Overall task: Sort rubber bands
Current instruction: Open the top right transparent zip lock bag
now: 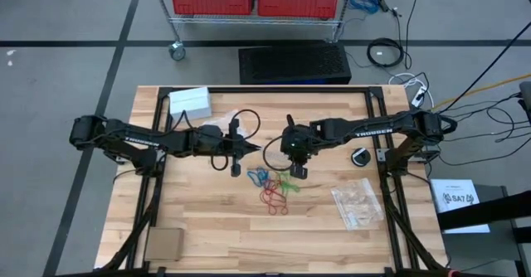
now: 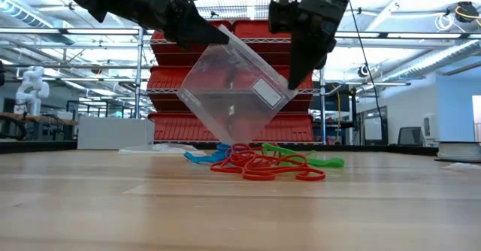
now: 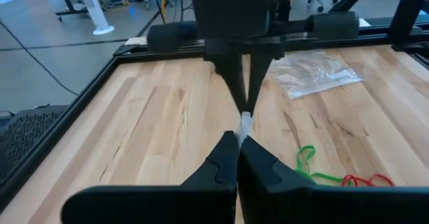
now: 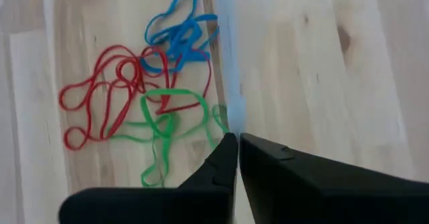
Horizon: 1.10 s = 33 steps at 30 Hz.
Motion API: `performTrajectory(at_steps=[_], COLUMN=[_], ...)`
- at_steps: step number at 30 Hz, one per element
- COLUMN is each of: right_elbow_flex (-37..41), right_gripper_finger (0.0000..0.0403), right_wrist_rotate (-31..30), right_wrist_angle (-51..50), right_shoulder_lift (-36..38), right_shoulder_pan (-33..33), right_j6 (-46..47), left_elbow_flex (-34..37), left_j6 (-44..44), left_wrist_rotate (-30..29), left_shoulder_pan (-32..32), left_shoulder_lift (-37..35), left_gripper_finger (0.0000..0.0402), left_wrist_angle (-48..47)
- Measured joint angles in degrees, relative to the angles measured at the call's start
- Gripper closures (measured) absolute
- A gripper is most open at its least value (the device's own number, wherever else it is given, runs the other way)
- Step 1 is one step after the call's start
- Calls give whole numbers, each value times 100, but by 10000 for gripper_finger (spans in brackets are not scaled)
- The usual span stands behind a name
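A clear plastic bag [image 2: 233, 86] with a white label hangs tilted over the table, held between both grippers. Under it a loose heap of red, blue and green rubber bands [image 2: 259, 161] lies flat on the wood, also seen beside the plastic in the right wrist view [image 4: 147, 83]. My left gripper [image 2: 224, 34] comes in nearly level from the table's left and is shut on the bag. My right gripper [image 2: 291, 84] points steeply down and is shut on it too. Seen from above, both grippers [image 1: 255, 150] [image 1: 297, 169] meet near the table's middle. My left gripper pinches the bag's upper corner [image 2: 228, 37] between its two shut fingers, reaching almost level from the table's left; a sliver of plastic [image 3: 244, 123] shows past the fingertips. The bag hangs below, clear of the table. My right gripper pinches the bag's edge [image 4: 228, 83] at the lower right corner by the label [image 2: 288, 87], its fingers slanting steeply down from above. The bag stays tilted and lifted clear of the rubber bands.
A pile of clear bags [image 1: 357, 204] lies toward the near right, a dark roll [image 1: 361, 157] by the right rail, a white box [image 1: 189, 103] at the far left, and a cardboard piece [image 1: 163, 244] at the near left. Bare wood lies along the near edge.
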State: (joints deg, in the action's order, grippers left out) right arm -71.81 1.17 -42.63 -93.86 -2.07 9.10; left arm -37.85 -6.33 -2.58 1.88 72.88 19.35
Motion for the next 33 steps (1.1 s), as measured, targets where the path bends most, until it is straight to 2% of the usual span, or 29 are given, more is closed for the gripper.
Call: performTrajectory(at_steps=[4,8,14,17,21,27,33], right_elbow_flex=[2,4,4,4,4,3,0], right_gripper_finger=[388,358,306,294,316,395,401], right_wrist_rotate=[-250,-565,-611,-616,-974,-1317,-1322], right_wrist_angle=[-83,-205,-114,105,567,1364,1652], right_shoulder_lift=[-2,32,400,622,713,584,471], right_shoulder_pan=[111,261,344,348,371,371,370], right_j6=[77,168,460,502,430,-116,-248], left_elbow_flex=[-1,-9,-9,-9,-9,-9,-9], left_j6=[1,2,0,-2,-2,-2,-4], left_wrist_rotate=[-97,-99,-99,-99,-99,-99,-99], left_shoulder_pan=[0,2,-3,-3,-3,-3,-3], left_shoulder_lift=[-7,-11,-11,-11,-11,-11,-11], left_gripper_finger=[401,402,402,402,402,402,402], left_wrist_angle=[88,202,214,210,132,92,87])
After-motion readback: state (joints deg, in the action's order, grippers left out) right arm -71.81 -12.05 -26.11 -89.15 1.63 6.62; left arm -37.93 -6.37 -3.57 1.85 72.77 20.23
